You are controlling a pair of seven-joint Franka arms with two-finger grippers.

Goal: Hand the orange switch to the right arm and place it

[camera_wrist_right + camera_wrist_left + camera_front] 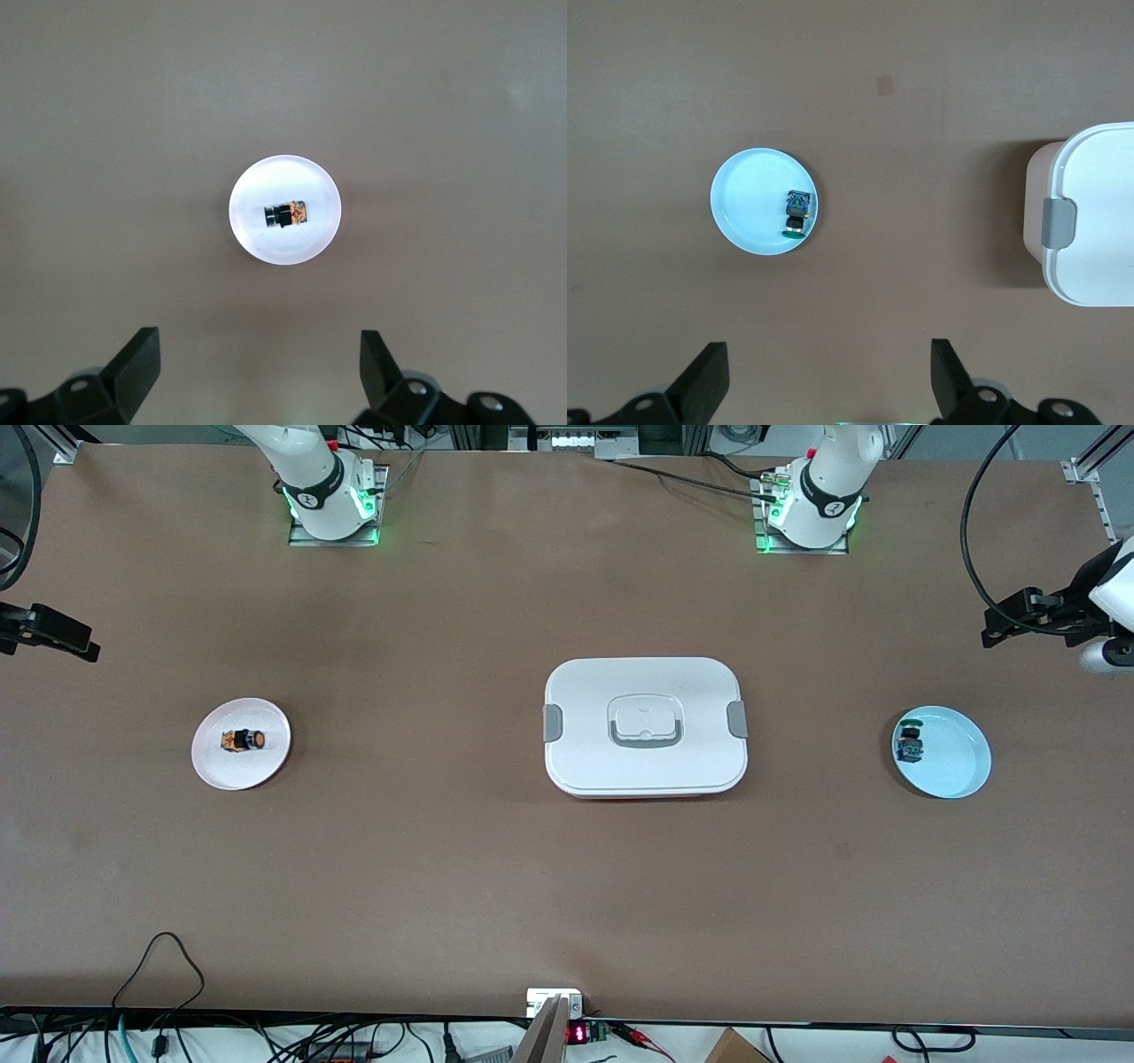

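Observation:
The orange switch lies on its side on a pale round plate toward the right arm's end of the table. The right wrist view looks straight down on the switch and its plate. My right gripper hangs high over the table's edge at that end. It is open and holds nothing. My left gripper hangs over the table at the left arm's end. It is open too, with only bare table between its fingers.
A light blue plate at the left arm's end holds a small blue and green part; both show in the left wrist view, the plate and the part. A closed white lidded box sits mid-table.

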